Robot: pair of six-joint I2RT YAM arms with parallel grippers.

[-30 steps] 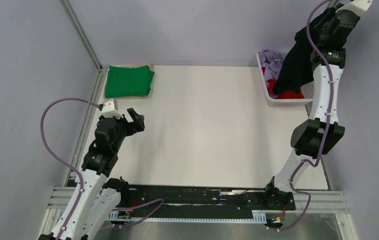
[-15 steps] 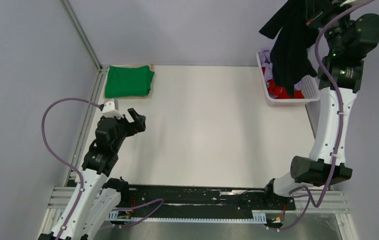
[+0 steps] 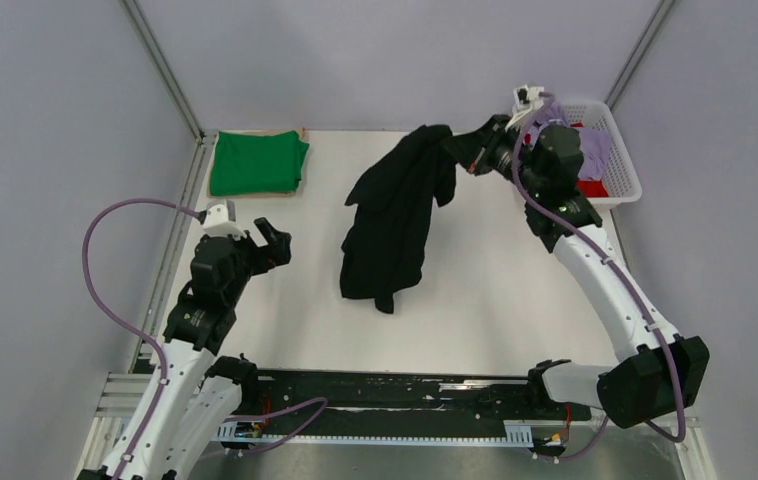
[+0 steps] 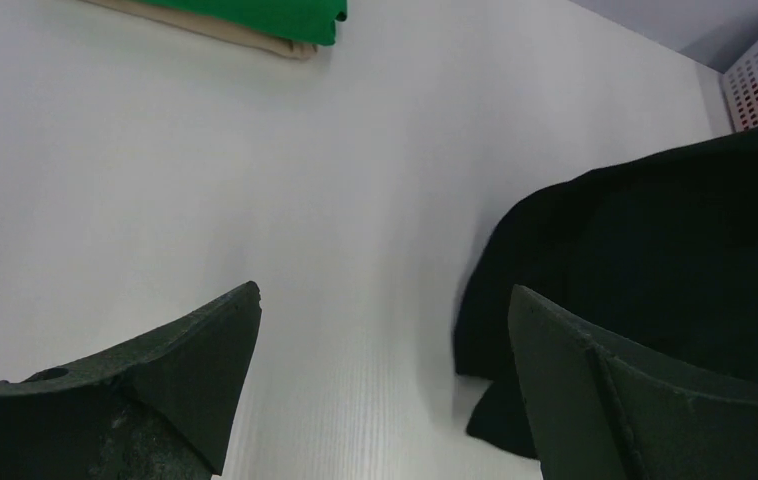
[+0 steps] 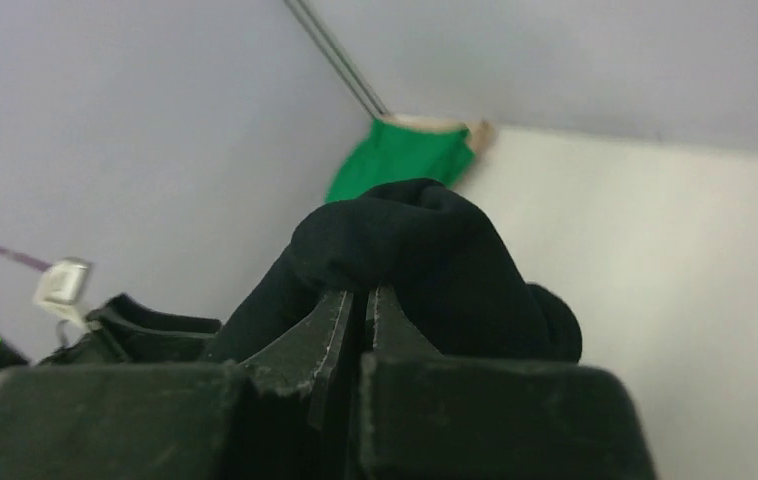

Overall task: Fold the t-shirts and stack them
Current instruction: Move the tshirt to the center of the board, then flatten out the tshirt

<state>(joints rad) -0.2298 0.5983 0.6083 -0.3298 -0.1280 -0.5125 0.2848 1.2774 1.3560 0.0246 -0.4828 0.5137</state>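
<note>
A black t-shirt [image 3: 395, 215] hangs over the middle of the table, its lower end low near the white surface. My right gripper [image 3: 455, 150] is shut on its top edge, and the black cloth [image 5: 405, 250] bunches over the closed fingers. A folded green t-shirt [image 3: 257, 163] lies at the far left corner, also in the right wrist view [image 5: 400, 160]. Lavender [image 3: 590, 150] and red [image 3: 592, 188] t-shirts sit in the basket. My left gripper [image 3: 260, 240] stands open at the left, empty; the black t-shirt [image 4: 655, 260] shows ahead to the right of its fingers.
The white lattice basket [image 3: 623, 165] stands at the far right corner. A beige cloth edge [image 4: 255, 42] sticks out under the green t-shirt. Metal frame posts rise at both back corners, with grey walls around the table.
The right arm has swung from above the basket down and left over the table's middle, carrying the black t-shirt, which now hangs low there. The left arm has not moved.
</note>
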